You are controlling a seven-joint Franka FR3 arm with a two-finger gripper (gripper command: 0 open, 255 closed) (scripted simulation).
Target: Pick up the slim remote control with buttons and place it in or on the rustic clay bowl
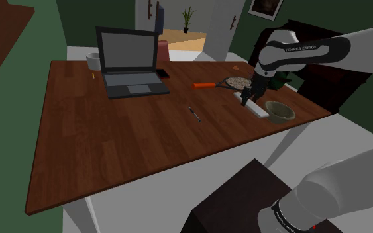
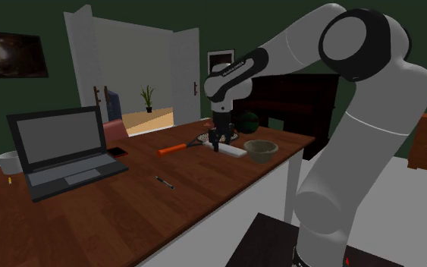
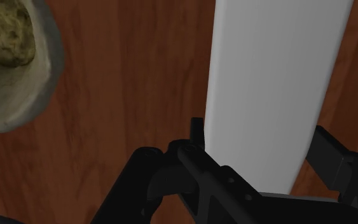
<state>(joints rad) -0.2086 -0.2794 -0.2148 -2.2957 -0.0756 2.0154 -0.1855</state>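
**Gripper Clasping the White Remote Beside the Bowl**

In the shoulder view the white arm is reaching in from the right side of the frame. Its black gripper is pointing down at the right end of the wooden table. The remote, drawn as a plain white slim bar, is lying flat on the wood right of the frame's centre. The gripper is sitting over its farther end. The drab beige-grey bowl is standing upright just to the remote's right, close to the table's edge.

In the second exterior view the gripper is hanging at mid-frame. The remote is stretching away from it toward the lower right, and the bowl is resting just beyond the remote's end.

In the wrist view the two fingers are flanking the remote and meeting its two long edges. The pincer is thus narrowed onto the remote and holding it. The bowl is sitting off to one side, with a strip of bare wood between it and the remote.

Elsewhere in the shoulder view, an open laptop is standing at the upper left. A racket with an orange handle is lying just behind the gripper. A pen is lying alone at mid-table, and the dark stand is showing at the lower right.
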